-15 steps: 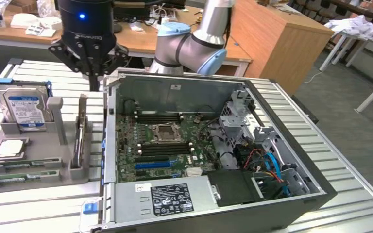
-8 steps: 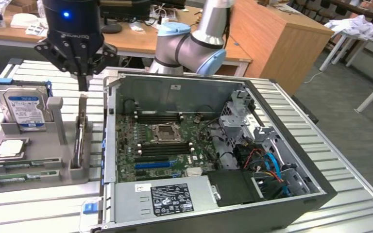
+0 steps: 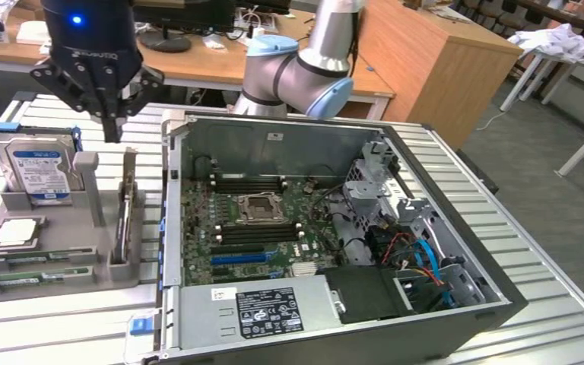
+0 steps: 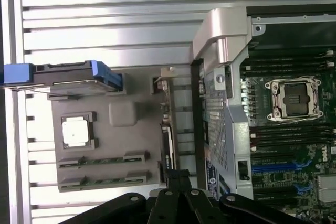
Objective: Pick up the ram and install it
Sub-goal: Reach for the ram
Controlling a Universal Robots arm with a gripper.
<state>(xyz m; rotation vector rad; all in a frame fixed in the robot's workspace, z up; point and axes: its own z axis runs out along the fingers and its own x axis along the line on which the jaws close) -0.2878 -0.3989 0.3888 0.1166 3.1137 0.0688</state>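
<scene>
**Exterior view: shut end effector hangs over the parts holder**

The exterior view shows the end effector (image 3: 112, 129) with its fingers pressed together and nothing between them. It hangs just above the far end of a grey parts holder (image 3: 64, 228) on the slatted metal desk (image 3: 69, 323).

An expansion card stands on edge in a narrow slot along the holder's side nearest the computer. It is below the fingertips and apart from them. The ram, two green memory sticks (image 3: 23, 262), stands on edge in slots at the holder's near end. A blue-labelled hard drive (image 3: 39, 163) stands upright at the far end, and a processor (image 3: 16, 232) sits in a square recess between the two.

On the exterior view's right, the open computer case (image 3: 271, 144) lies on its side just beside the holder. Inside are the empty CPU socket (image 3: 261, 205), black memory slots (image 3: 246, 184) on both sides of the socket, and a power supply (image 3: 261, 308) at the near end.

In the wrist view, the closed end effector (image 4: 178, 177) is by the expansion card, which stands in the holder's side nearest the case.
</scene>
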